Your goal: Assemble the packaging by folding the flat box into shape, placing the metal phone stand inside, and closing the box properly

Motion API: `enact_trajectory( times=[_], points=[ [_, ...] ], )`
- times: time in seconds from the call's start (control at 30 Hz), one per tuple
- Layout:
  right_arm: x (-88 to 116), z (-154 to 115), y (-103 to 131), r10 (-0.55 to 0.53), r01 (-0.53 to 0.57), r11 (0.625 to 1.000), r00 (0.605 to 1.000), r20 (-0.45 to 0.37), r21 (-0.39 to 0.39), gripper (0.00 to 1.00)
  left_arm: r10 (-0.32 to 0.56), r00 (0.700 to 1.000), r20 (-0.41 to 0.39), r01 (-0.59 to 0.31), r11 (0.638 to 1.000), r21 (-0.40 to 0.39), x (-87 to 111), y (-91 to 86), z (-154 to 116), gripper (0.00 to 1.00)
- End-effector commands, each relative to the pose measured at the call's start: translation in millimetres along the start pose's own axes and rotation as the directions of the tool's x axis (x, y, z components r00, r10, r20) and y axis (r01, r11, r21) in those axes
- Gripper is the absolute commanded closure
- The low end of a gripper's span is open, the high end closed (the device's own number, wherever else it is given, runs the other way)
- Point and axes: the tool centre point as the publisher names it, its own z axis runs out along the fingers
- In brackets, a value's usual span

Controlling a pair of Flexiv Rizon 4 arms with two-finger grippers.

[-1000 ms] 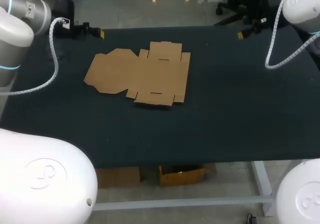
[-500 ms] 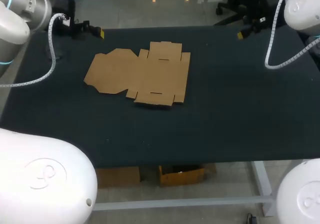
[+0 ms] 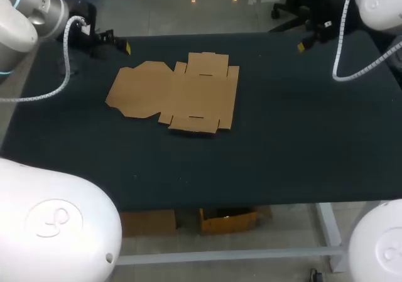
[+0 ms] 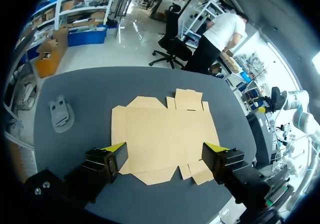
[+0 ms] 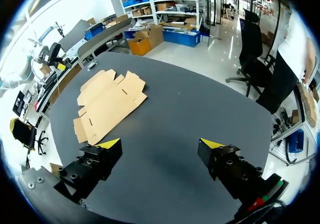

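Observation:
The flat brown cardboard box [image 3: 176,93] lies unfolded on the dark table [image 3: 282,137], left of the middle. A grey metal phone stand [image 4: 61,114] rests on the table beside the box's far end, as the left wrist view shows. My left gripper [image 3: 116,41] hovers open at the far left edge of the table; in its own view, the left gripper [image 4: 165,148] looks down over the box [image 4: 165,136] with nothing between its fingers. My right gripper [image 3: 311,38] hangs open at the far right edge; from the right gripper [image 5: 161,144] the box [image 5: 107,104] lies off to the left.
Bare dark table surface [image 5: 190,109] stretches from the box to the right edge. The front strip of the table [image 3: 207,175] holds nothing.
Both arms' upper links have shifted slightly toward the far side, and the left gripper has dipped a little. The box has not moved.

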Motion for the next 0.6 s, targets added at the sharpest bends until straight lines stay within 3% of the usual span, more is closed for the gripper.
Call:
enact_trajectory(
  times=[0.03, 0.6],
  points=[
    [1.2, -2.0, -5.6, 0.0, 0.001, 1.0, 1.0, -0.022, 0.011, 0.0, -0.027, 1.0, 0.002, 0.027, 0.999, -0.043, -7.5, 3.4, 0.8, 0.0],
    [6.9, 18.3, 4.3, 0.043, -0.031, 0.991, 0.995, -0.093, 0.133, 0.0, -0.103, 0.994, -0.023, 0.1, 0.989, -0.11, -15.2, 14.6, 2.1, 0.0]
  ],
)
